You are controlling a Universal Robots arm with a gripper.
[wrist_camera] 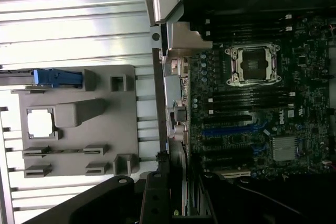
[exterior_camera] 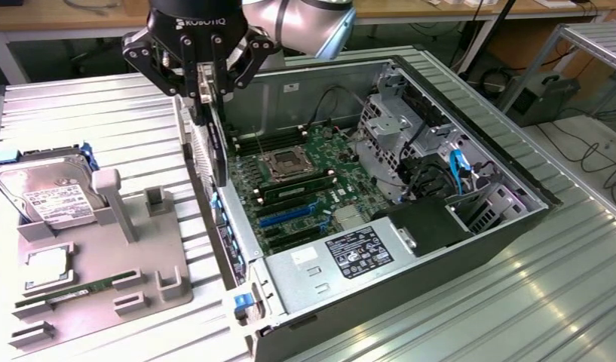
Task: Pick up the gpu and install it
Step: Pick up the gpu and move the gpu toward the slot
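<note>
The gpu (exterior_camera: 213, 143) hangs on edge, a slim black card with its silvery bracket facing the exterior view's left. My gripper (exterior_camera: 203, 84) is shut on its top edge. The card hovers above the open computer case's (exterior_camera: 509, 226) left wall, over the motherboard's (exterior_camera: 313, 177) rim and apart from the blue expansion slot (exterior_camera: 286, 216). In the wrist view the gpu (wrist_camera: 176, 93) runs edge-on out from my gripper (wrist_camera: 168, 195), between the grey holder (wrist_camera: 79, 140) and the motherboard (wrist_camera: 252, 103). The blue slot (wrist_camera: 231, 128) lies just beside the card's line.
A grey holder (exterior_camera: 96, 249) on the exterior view's left carries a hard drive (exterior_camera: 46, 192), a CPU (exterior_camera: 48, 264) and a green RAM stick (exterior_camera: 72, 292). Inside the case are the CPU socket (exterior_camera: 287, 162), drive cage (exterior_camera: 393, 128) and power supply (exterior_camera: 358, 249).
</note>
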